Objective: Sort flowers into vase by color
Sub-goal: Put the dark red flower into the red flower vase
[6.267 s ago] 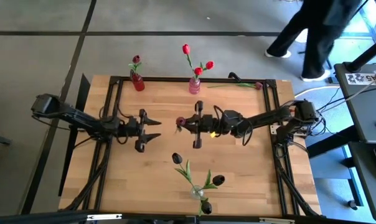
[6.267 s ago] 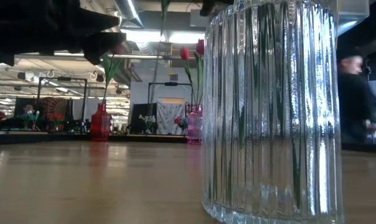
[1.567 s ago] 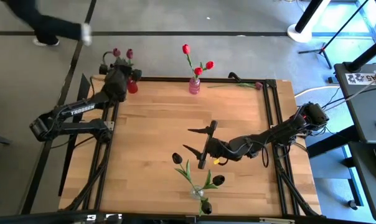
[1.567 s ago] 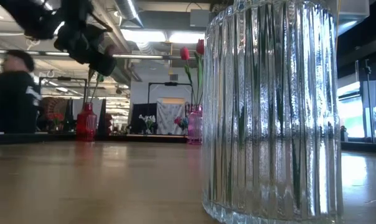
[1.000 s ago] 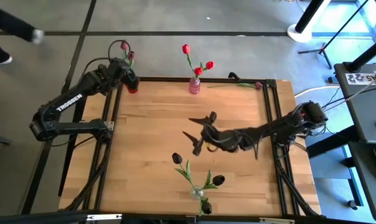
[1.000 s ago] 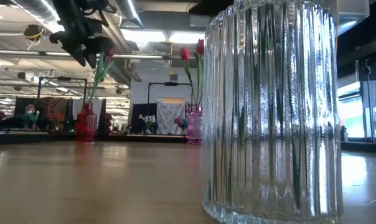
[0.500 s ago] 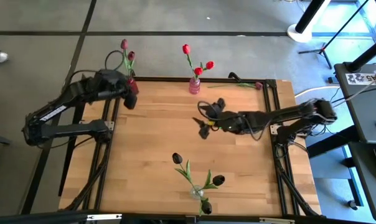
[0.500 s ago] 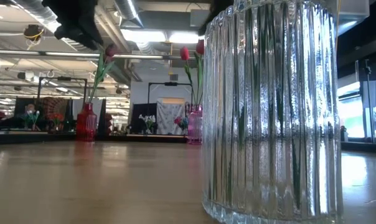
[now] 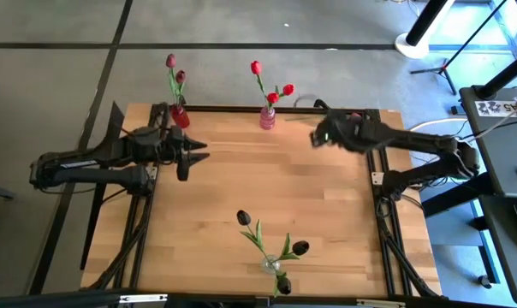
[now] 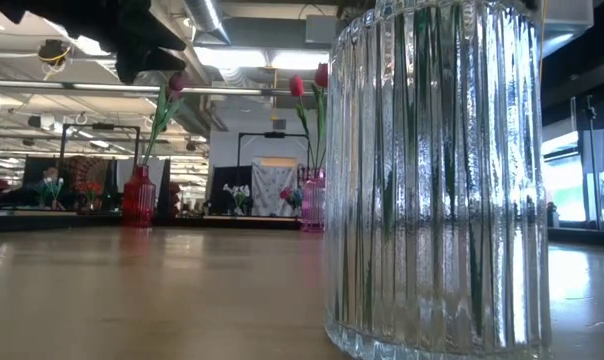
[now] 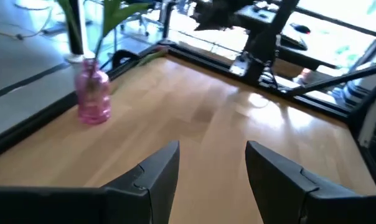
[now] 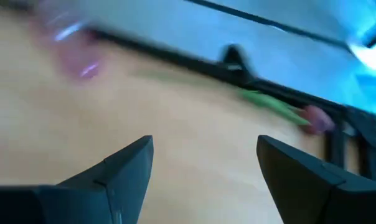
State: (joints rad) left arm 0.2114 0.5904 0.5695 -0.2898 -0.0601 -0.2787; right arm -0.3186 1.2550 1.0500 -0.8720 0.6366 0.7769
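No writing is readable; left gripper (image 9: 193, 156) and right gripper (image 9: 315, 137) are both partly open, holding nothing.

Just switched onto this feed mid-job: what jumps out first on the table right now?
Three vases stand out: a red vase at the far left corner with two maroon tulips, a pink vase at the far edge with red tulips, and a clear ribbed vase at the near edge. One loose tulip lies at the far right corner, where the open right gripper hovers; the left gripper is open and empty.
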